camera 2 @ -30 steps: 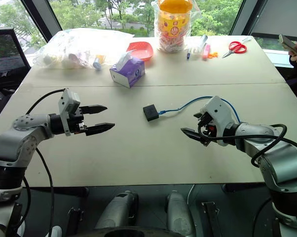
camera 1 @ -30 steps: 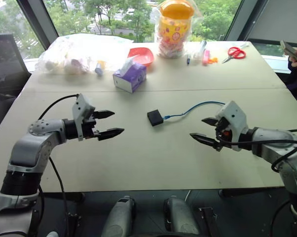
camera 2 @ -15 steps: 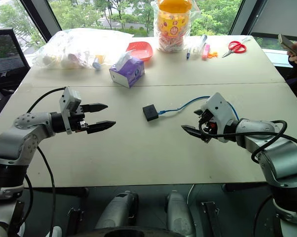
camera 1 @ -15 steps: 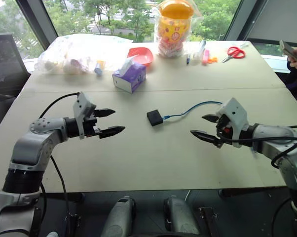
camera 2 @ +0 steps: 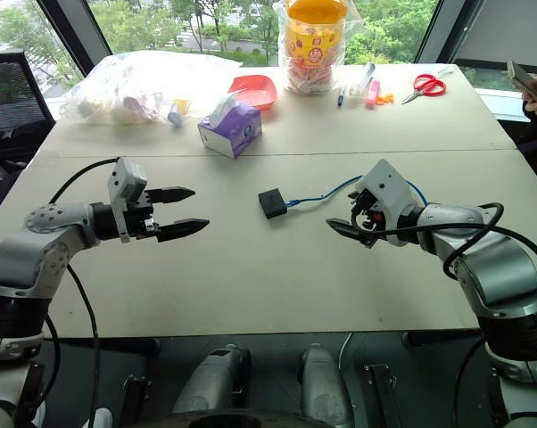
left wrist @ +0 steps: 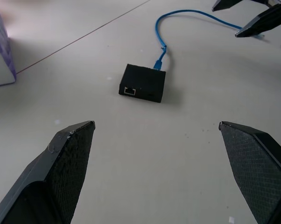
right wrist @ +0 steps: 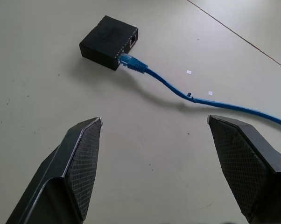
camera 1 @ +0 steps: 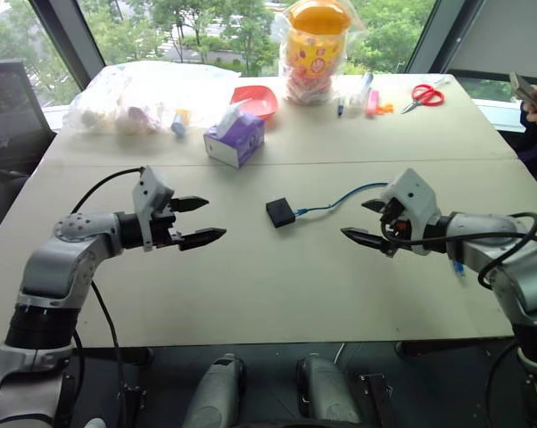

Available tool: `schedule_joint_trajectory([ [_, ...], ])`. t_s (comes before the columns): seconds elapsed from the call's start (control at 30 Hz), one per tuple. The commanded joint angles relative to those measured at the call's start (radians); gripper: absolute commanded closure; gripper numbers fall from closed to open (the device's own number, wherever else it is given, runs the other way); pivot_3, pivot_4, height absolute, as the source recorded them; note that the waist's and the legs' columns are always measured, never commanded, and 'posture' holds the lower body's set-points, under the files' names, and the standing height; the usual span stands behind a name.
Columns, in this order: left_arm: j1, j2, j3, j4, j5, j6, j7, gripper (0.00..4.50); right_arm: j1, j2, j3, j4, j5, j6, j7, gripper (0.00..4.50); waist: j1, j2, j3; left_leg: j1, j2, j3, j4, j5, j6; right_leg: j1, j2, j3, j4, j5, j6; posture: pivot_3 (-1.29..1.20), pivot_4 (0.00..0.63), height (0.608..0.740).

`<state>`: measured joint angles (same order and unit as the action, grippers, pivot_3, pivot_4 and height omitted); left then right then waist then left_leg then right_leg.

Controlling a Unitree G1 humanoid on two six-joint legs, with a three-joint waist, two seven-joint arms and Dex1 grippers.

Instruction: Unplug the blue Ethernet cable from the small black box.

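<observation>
1. Between your two grippers, on the table (camera 1: 251, 294), you see the small black box (camera 1: 280, 212) with the blue Ethernet cable (camera 1: 340, 198) plugged into its side.
2. Your right gripper (camera 1: 365, 223) is near the cable's curve, not touching it, and the box lies ahead of its fingers.
3. Your left gripper (camera 1: 197, 221) is further from the box.
4. Both grippers have their fingers spread wide and hold nothing.
</observation>
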<state>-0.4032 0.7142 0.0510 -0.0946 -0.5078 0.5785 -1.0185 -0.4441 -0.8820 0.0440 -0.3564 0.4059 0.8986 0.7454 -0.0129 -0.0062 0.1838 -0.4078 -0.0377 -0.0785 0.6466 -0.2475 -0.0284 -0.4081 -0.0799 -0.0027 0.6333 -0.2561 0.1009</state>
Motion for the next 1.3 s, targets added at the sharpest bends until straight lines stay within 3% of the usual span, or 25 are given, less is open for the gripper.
schedule_joint_trajectory([
  [0.03,-0.028,-0.001,0.004,-0.002,0.009,-0.022,0.002,0.06,-0.115,-0.017,0.096,0.077,-0.043,-0.032,0.092,0.7,-0.002,0.0,0.0,0.0,0.0,0.0,0.0,0.0,0.0,0.0,0.0,0.0,0.0,0.0,0.0,0.0,0.15,0.74],
  [0.17,-0.033,-0.005,-0.004,0.004,0.022,-0.035,-0.004,0.06,-0.309,-0.016,0.268,0.249,-0.12,-0.084,0.278,0.7,-0.002,0.0,0.0,0.0,0.0,0.0,0.0,0.0,0.0,-0.001,0.001,0.0,0.0,0.0,0.001,0.0,0.15,0.74],
  [0.33,-0.021,-0.012,0.0,-0.006,0.029,-0.049,0.008,0.06,-0.523,0.081,0.465,0.524,-0.255,-0.186,0.44,0.7,-0.005,0.0,0.0,-0.001,0.0,0.001,-0.001,0.0,0.0,-0.002,0.001,0.0,0.0,0.001,0.001,0.0,0.15,0.74],
  [0.5,0.014,-0.01,0.014,-0.048,0.021,-0.042,0.024,0.06,-0.623,0.217,0.511,0.786,-0.365,-0.349,0.463,0.7,-0.004,0.0,0.0,-0.001,0.0,0.001,-0.001,0.0,0.0,-0.002,0.001,0.0,0.0,0.002,0.003,0.0,0.15,0.74],
  [0.63,0.061,-0.006,0.04,-0.1,0.012,-0.03,0.057,0.06,-0.74,0.361,0.531,1.11,-0.467,-0.548,0.428,0.7,-0.006,0.001,0.001,-0.001,-0.001,0.001,-0.001,0.0,0.0,-0.003,0.0,0.001,0.001,0.002,0.003,0.0,0.15,0.74],
  [0.87,0.097,-0.004,0.055,-0.144,0.005,-0.022,0.086,0.06,-0.817,0.473,0.516,1.384,-0.566,-0.716,0.425,0.7,-0.004,0.001,0.001,-0.001,-0.001,0.0,-0.002,0.0,-0.001,-0.004,0.0,0.001,0.002,0.002,0.003,0.0,0.15,0.74],
  [0.97,0.102,-0.004,0.057,-0.15,0.004,-0.022,0.096,0.0,-0.831,0.498,0.506,1.446,-0.596,-0.736,0.44,1.64,-0.007,0.001,0.001,-0.001,-0.002,0.0,-0.002,0.0,-0.001,-0.004,0.0,0.001,0.003,0.002,0.003,0.0,0.15,0.74],
  [1.13,0.103,-0.001,0.058,-0.155,0.003,-0.022,0.104,0.0,-0.819,0.504,0.503,1.473,-0.638,-0.772,0.479,4.14,-0.008,0.001,0.001,0.001,-0.002,0.0,-0.002,0.001,-0.003,-0.004,0.001,0.001,0.008,0.002,0.003,0.0,0.15,0.74],
  [1.17,0.102,-0.001,0.058,-0.155,0.003,-0.022,0.105,0.0,-0.817,0.504,0.497,1.47,-0.64,-0.772,0.483,4.46,-0.007,0.001,0.001,0.001,-0.002,0.0,-0.001,0.001,-0.003,-0.004,0.001,0.001,0.009,0.002,0.003,0.0,0.15,0.74],
  [1.3,0.081,-0.003,0.055,-0.143,-0.013,-0.001,0.105,0.0,-0.802,0.484,0.461,1.413,-0.656,-0.801,0.417,4.46,-0.006,0.001,0.001,0.001,-0.002,-0.001,-0.001,0.003,-0.005,-0.005,0.001,0.001,0.013,0.002,0.003,0.0,0.15,0.74],
])
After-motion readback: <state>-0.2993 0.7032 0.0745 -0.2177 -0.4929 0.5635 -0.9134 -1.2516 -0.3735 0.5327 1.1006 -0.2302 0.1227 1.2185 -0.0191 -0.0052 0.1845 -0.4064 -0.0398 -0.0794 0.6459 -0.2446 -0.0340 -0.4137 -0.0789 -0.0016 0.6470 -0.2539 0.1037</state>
